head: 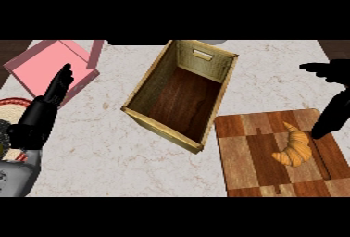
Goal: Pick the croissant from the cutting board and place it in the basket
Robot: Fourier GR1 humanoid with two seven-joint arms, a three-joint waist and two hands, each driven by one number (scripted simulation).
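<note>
The marble counter (103, 152) fills the head view and carries all items. The basket (140, 95), a rectangular wooden crate with a dark floor and a handle slot in its far wall, stands at centre, turned at an angle, with nothing inside. The cutting board (249, 157), made of light and dark wood blocks, lies at lower right, near the basket's near corner. A pink box (41, 69) sits at upper left, tilted. The left hand (44, 109) shows at the left edge, fingers straight and released, overlapping the pink box in the view. The right hand (335, 111) is at the right edge, fingers extended to the left, released, thumb tip just beside the croissant. The croissant (294, 148) lies on the cutting board's right part, ungrasped.
</note>
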